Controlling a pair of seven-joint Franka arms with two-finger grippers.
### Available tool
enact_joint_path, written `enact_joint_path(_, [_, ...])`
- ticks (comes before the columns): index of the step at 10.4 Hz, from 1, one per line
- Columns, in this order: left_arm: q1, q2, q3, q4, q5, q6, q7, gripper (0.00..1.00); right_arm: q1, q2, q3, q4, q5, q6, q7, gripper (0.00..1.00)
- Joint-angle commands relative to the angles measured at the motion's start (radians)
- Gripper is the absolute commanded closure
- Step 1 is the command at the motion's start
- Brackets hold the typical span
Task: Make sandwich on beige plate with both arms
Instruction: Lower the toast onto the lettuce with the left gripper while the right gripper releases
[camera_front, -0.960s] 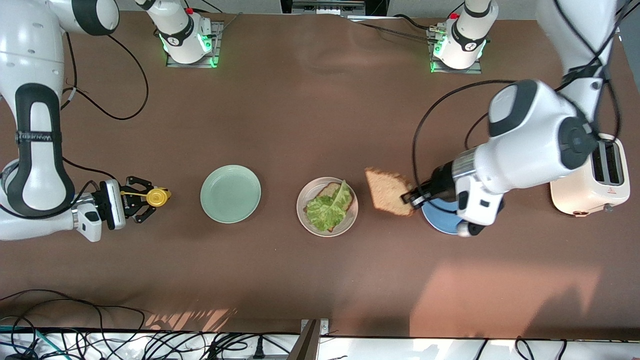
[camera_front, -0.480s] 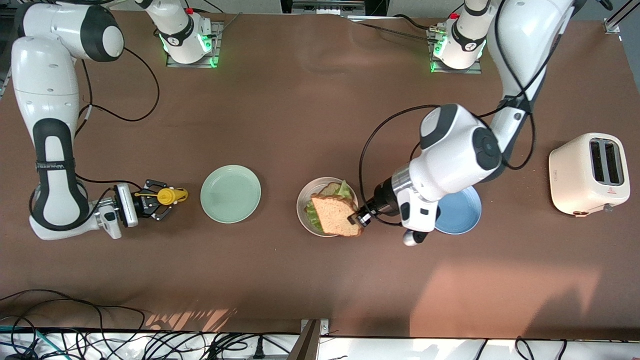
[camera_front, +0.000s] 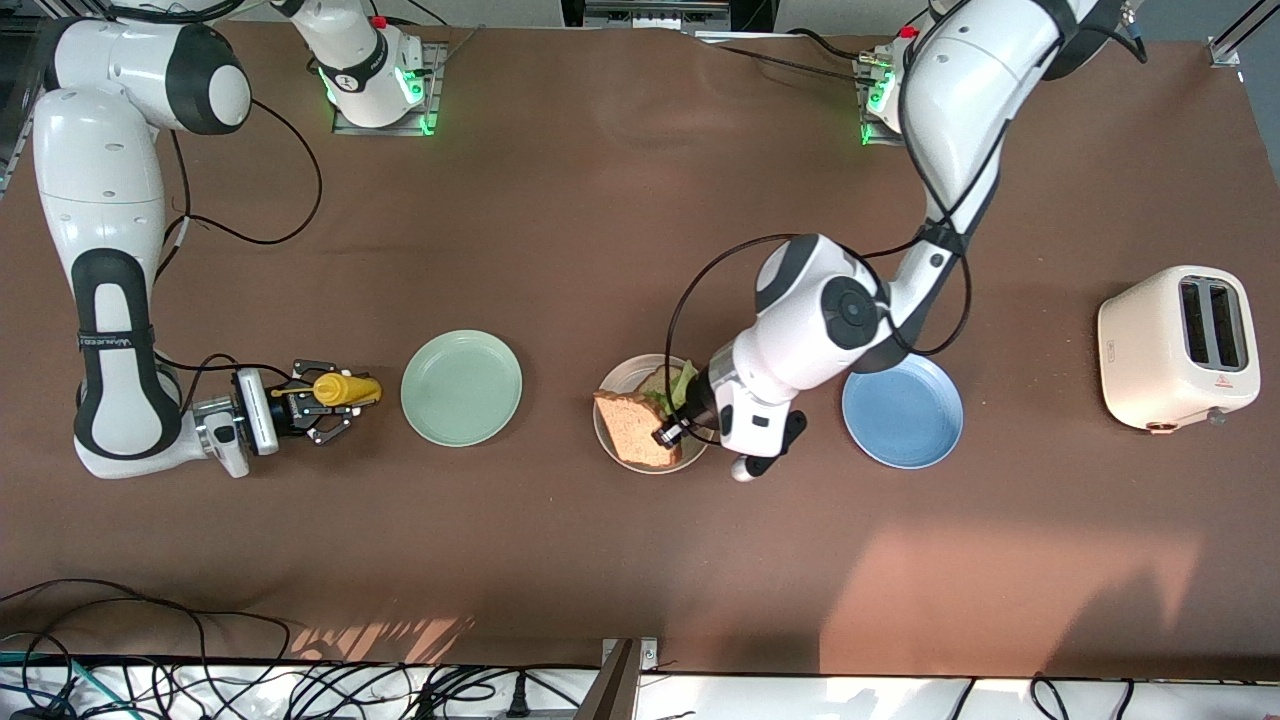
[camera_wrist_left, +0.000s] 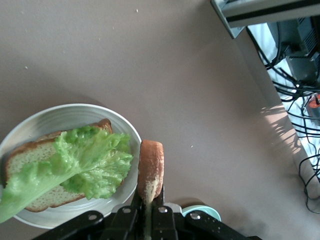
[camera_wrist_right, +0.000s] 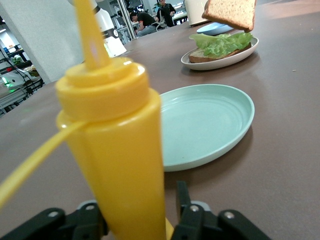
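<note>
The beige plate holds one brown bread slice with a green lettuce leaf on it. A second bread slice hangs tilted just above the lettuce, clear of it in the right wrist view. My left gripper is shut on that slice's edge, over the plate's rim. My right gripper stands at the right arm's end of the table. It is open around a yellow squeeze bottle, with a gap showing at one finger.
A mint-green plate lies between the bottle and the beige plate. A blue plate sits beside the beige plate toward the left arm's end. A cream toaster stands past it. Cables run along the table's near edge.
The left arm carried the bread slice from beside the blue plate to over the lettuce on the beige plate. The right gripper shifted toward the mint-green plate with the bottle, and its fingers spread.
</note>
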Motion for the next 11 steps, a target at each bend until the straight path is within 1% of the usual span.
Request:
enact_joint_path(1, [-0.01, 0.004, 0.021, -0.003, 0.004, 0.035, -0.015, 1.0, -0.009, -0.008, -0.005, 0.025, 0.006, -0.017, 0.019, 0.0])
enact_joint_path(3, [-0.01, 0.018, 0.029, -0.006, 0.008, 0.035, -0.014, 1.0, -0.009, -0.054, -0.025, 0.011, -0.049, -0.014, 0.017, 0.0])
enact_joint_path(6, [-0.01, 0.019, 0.029, -0.048, 0.048, 0.035, -0.015, 1.0, -0.005, -0.161, -0.078, -0.064, -0.19, 0.052, -0.042, 0.0])
enact_joint_path(7, [-0.01, 0.019, 0.029, -0.054, 0.048, 0.035, -0.012, 1.0, 0.003, -0.216, -0.078, -0.087, -0.265, 0.12, -0.099, 0.0])
enact_joint_path(9, [-0.01, 0.019, 0.029, -0.083, 0.051, 0.032, -0.008, 1.0, 0.023, -0.331, -0.089, -0.132, -0.418, 0.205, -0.098, 0.0])
enact_joint_path(10, [-0.01, 0.018, 0.029, -0.106, 0.05, 0.024, -0.008, 1.0, 0.029, -0.388, -0.089, -0.165, -0.474, 0.271, -0.083, 0.0])
enact_joint_path(11, [-0.009, 0.013, 0.029, -0.132, 0.05, 0.016, -0.009, 0.96, 0.031, -0.448, -0.091, -0.207, -0.497, 0.315, -0.033, 0.0])
